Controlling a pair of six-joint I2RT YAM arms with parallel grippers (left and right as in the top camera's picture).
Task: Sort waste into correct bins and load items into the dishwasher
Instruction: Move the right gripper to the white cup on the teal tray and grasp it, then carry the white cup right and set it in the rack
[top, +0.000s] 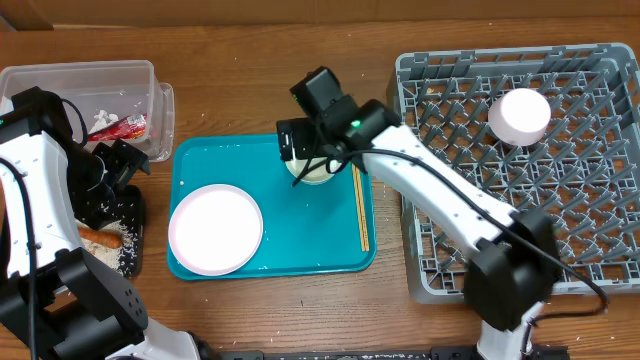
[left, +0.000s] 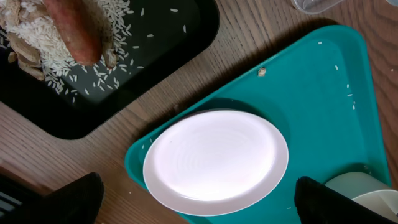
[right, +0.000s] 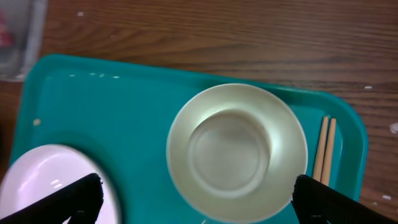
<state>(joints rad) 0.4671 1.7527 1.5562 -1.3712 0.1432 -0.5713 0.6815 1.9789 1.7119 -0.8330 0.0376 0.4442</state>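
Your right gripper (right: 196, 182) hangs over the pale bowl (right: 236, 152) with its fingers spread wide, one on each side and nothing between them. That looks like a line-up for lifting the bowl across to the dish rack (top: 580, 190). The bowl sits upright and empty near the far right corner of the teal tray (right: 93, 106), with the chopsticks (right: 324, 149) lying together along the tray's right edge just beside it. Your left gripper (left: 198, 182) is also wide and empty. It hovers above the white plate (top: 215, 228), which rests at the tray's near left corner. In the rack, only the small white cup (top: 519, 115) stands, toward the far right corner. The clear tub (top: 80, 68), at the table's far left corner, holds the red wrapper (top: 125, 127). The black tray (left: 161, 62), beside the teal tray's left edge, carries the carrot (left: 74, 28) on pale grains and crumbs (left: 37, 43).
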